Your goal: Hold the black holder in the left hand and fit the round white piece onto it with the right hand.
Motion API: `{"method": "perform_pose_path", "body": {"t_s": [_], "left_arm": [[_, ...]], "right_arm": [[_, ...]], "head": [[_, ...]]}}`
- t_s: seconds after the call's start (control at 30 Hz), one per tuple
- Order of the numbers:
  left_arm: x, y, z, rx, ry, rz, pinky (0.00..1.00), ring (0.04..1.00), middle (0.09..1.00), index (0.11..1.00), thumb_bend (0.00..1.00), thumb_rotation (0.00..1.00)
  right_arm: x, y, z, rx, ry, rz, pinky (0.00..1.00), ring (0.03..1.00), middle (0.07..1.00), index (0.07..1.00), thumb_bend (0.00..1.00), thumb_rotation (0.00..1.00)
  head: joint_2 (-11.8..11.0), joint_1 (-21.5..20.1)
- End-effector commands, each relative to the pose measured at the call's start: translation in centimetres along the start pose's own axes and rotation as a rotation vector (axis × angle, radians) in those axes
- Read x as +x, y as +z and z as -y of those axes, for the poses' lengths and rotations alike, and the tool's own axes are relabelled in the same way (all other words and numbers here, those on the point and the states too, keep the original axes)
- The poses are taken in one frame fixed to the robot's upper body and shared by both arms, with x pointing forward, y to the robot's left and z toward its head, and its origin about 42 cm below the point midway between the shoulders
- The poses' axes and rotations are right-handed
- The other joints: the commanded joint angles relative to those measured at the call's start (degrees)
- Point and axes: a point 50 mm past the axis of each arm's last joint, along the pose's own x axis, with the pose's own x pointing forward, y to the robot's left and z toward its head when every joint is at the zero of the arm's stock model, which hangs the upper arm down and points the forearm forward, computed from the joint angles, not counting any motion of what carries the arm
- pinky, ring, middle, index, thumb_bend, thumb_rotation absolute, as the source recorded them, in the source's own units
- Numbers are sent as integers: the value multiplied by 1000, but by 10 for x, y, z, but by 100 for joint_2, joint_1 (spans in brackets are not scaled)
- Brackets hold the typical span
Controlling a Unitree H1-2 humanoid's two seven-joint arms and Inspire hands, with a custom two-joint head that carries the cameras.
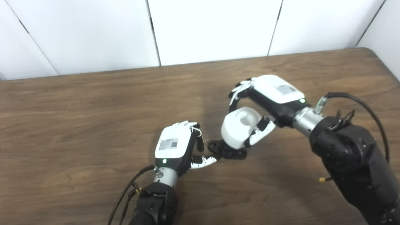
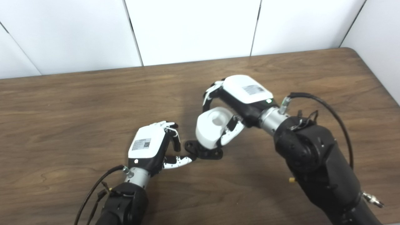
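Wooden table (image 1: 93,103): right robot hand (image 1: 265,100) grips white piece (image 1: 239,129) above black holder (image 1: 226,150), left robot hand (image 1: 178,145) beside it.

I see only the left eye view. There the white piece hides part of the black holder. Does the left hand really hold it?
Observer: The right eye view shows the left hand beside the black holder, thumb tip at its edge. I cannot confirm a grip.
Operator: Is the white piece seated?
Observer: The right hand holds the white piece with its lower end at the holder. Whether it is seated, I cannot tell.
Operator: Is anything cut off at my right edge?
Observer: Yes, a silver fitting sticks out low on the right forearm.
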Motion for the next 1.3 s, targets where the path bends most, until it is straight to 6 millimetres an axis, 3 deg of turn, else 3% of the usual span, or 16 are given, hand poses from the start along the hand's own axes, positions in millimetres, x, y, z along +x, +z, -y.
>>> {"method": "perform_pose_path", "body": {"t_s": [0.0,0.4,1.27], "left_arm": [[-13,-15,48,19,-246,-73,846,858,811,494,508,63],[-14,-18,47,24,-244,-72,844,855,807,494,508,61],[-17,-19,44,31,-241,-77,844,853,806,494,509,62]], "right_arm": [[-1,13,20,-53,-88,54,951,897,797,483,525,138],[-3,24,19,-39,-90,86,982,907,797,482,525,139],[4,17,9,-36,-54,70,958,909,789,483,525,137]], "head": [[-6,-24],[-32,-53],[71,-84]]}}
